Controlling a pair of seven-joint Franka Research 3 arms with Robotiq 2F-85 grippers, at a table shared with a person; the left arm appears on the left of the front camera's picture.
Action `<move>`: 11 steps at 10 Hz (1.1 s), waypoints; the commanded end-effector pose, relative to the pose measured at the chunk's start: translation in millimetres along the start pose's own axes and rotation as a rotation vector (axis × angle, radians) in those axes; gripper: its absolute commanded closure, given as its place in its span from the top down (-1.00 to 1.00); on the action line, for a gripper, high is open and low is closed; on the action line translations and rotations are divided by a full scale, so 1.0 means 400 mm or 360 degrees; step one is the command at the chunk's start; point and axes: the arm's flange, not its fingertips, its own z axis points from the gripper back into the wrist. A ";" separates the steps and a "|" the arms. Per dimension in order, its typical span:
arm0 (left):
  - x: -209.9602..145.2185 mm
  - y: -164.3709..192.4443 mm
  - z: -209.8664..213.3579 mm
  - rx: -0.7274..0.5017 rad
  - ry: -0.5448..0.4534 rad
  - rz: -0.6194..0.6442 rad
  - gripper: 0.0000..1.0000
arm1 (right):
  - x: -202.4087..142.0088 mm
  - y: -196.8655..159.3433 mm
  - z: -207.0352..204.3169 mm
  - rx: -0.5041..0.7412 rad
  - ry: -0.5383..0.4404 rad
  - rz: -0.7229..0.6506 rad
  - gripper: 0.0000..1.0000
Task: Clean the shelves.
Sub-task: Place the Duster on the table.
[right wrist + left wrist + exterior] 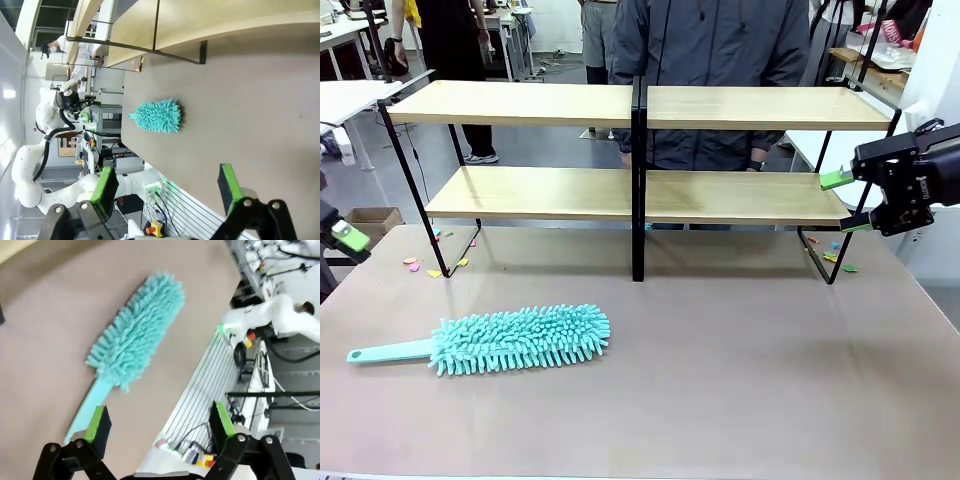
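shelves (640,105): light-wood boards, thin black tubes, frame top | duster (510,340): fluffy teal, lower left on desk (740,380) | left hand (159,425), right hand (167,187): fingers apart, empty

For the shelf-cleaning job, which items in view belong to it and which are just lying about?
Belongs to the job:
- shelves, two joined wood racks, boards bare
- teal duster, flat on the table in front of them
- left gripper, open, above the duster handle
- right gripper, open, at the racks' right end

Lying about:
- coloured paper scraps by the rack feet
- cardboard box on the floor
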 end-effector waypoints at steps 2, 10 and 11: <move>-0.079 -0.109 -0.003 -0.0378 -0.0267 -0.0052 1.00 | 0.006 -0.005 -0.006 0.0047 -0.0020 0.0036 1.00; -0.090 -0.214 -0.004 -0.0984 -0.0548 0.0075 1.00 | -0.001 0.090 0.086 0.0654 0.0034 0.0044 1.00; -0.090 -0.214 -0.004 -0.0984 -0.0548 0.0075 1.00 | -0.001 0.090 0.086 0.0654 0.0034 0.0044 1.00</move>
